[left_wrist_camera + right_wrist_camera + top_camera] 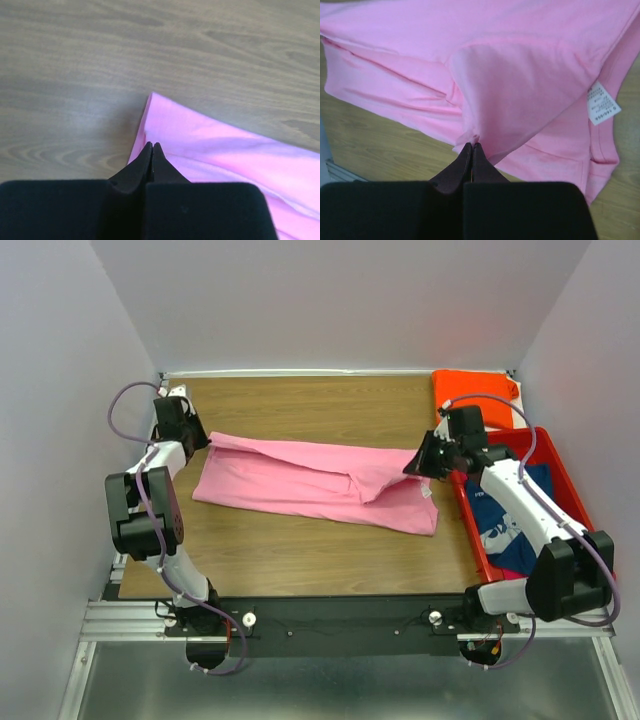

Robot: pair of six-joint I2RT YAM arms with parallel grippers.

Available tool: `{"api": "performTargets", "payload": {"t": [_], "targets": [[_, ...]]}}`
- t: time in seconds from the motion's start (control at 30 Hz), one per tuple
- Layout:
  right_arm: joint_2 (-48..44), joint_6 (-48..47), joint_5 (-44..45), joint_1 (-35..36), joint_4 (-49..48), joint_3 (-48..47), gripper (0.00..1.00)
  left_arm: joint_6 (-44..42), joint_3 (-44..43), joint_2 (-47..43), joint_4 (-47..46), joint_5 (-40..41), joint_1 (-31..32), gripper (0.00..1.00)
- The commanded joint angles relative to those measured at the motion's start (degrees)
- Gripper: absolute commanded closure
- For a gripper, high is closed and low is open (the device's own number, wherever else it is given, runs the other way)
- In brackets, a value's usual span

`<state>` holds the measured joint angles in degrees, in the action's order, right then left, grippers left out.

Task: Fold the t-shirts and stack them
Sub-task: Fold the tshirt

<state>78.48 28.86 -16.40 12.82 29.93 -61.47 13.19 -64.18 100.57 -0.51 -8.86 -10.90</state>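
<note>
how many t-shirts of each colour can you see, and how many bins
pink t-shirt: 1
orange t-shirt: 1
navy t-shirt: 1
red bin: 1
total: 4 things, 3 of them t-shirts

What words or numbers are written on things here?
White tag on the pink shirt: tiny print, too blurred to read.
White print on the navy shirt in the bin: partly hidden by an arm, no letters can be read.
No other writing shows.
</note>
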Motion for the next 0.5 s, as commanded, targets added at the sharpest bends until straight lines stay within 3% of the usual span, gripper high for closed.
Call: {"api": "performTargets", "payload": {"t": [0.0, 0.03, 0.07, 0.1, 0.2, 0.27, 0.47], "targets": [[-3.1, -0.6, -0.5, 0.9, 4.8, 4.9, 0.99, 2.5, 2.4, -2.5, 3.5, 7.4, -0.6, 0.81], [-3.9, -0.6, -0.3, 0.9, 5.8, 7.0, 0.98, 3.3, 3.1, -2.7, 5.0, 8.4, -0.6, 0.76], [-4.3, -0.5, -0.1, 1.0, 6.5, 8.0, 0.94, 3.9, 3.3, -3.4, 5.9, 11.6, -0.7, 0.62], [-4.6, -0.4, 1.0, 1.1, 8.7, 8.6, 0.82, 4.8, 3.5, -3.6, 7.5, 12.6, -0.7, 0.41], [-6.1, -0.9, 5.5, 1.7, 11.5, 8.7, 0.57, 5.4, 3.7, -5.0, 9.0, 15.0, -0.6, 0.36], [-6.2, -2.3, 8.0, 2.1, 12.3, 6.6, 0.52, 5.5, 3.5, -5.7, 9.3, 15.4, -0.3, 0.33], [1.9, -6.7, 10.2, 6.8, 9.6, -2.2, 0.52, 4.7, -1.7, -3.1, 9.0, 13.4, 6.7, 0.33]]}}
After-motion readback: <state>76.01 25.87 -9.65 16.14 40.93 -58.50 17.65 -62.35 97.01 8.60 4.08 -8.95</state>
